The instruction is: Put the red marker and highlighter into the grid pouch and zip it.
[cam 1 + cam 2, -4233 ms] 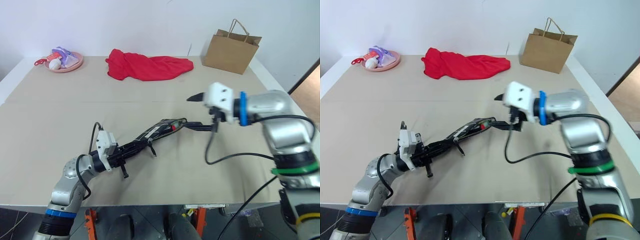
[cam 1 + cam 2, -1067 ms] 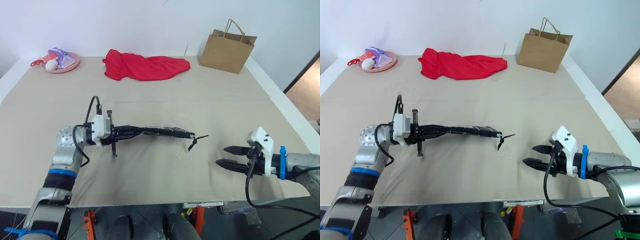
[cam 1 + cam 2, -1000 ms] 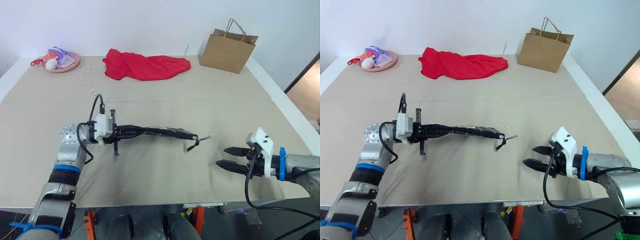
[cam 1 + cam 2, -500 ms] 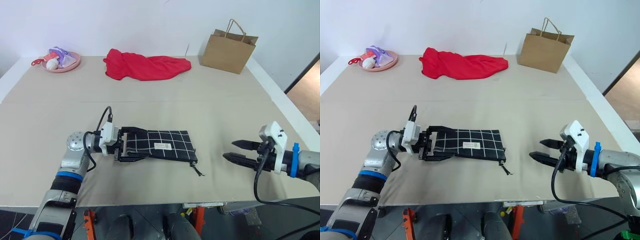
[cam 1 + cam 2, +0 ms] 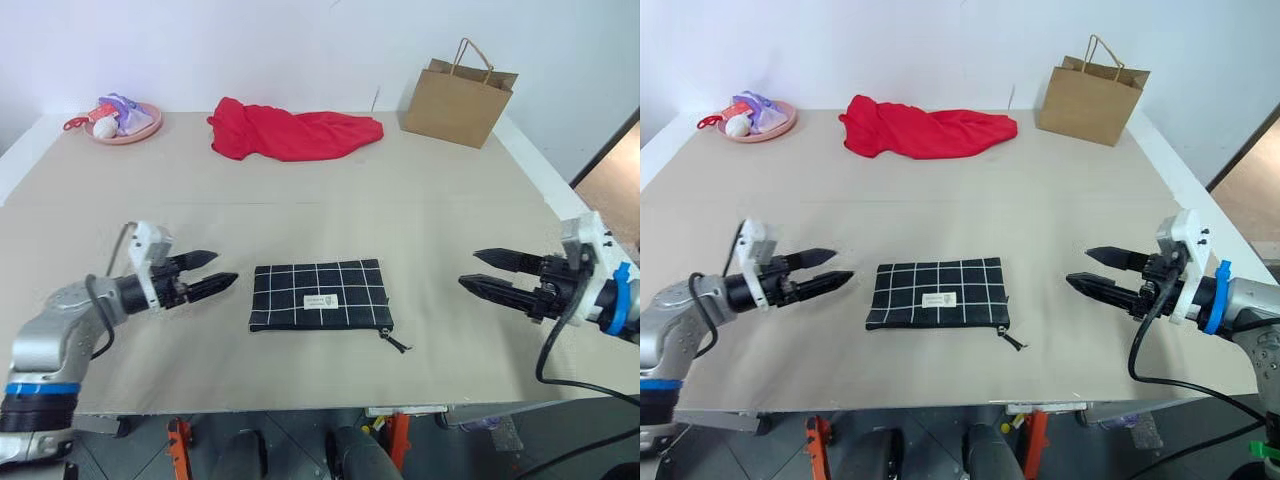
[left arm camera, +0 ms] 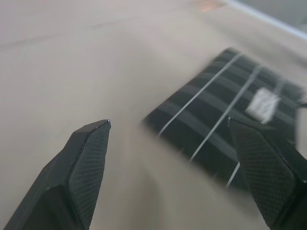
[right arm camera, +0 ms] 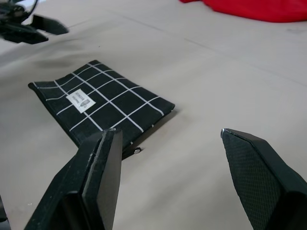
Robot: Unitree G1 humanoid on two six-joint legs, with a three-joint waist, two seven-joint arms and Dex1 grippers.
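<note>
Left eye view: left gripper (image 5: 213, 271) wide, empty. Grid pouch (image 5: 320, 296) flat between it and right gripper (image 5: 487, 271), also wide, empty, both clear of it. Pouch looks zipped; task likely finished. Beyond: red cloth (image 5: 293, 132), paper bag (image 5: 458, 103).

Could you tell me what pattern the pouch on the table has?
Black with white grid lines on the grid pouch; clearest in the left eye view.

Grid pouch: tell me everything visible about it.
The grid pouch is a flat black fabric rectangle with white grid lines and a small white label near its middle. It lies flat on the table, zipper along the near edge, the pull trailing off the near right corner. Nothing grips it; both open hands are apart from it.
</note>
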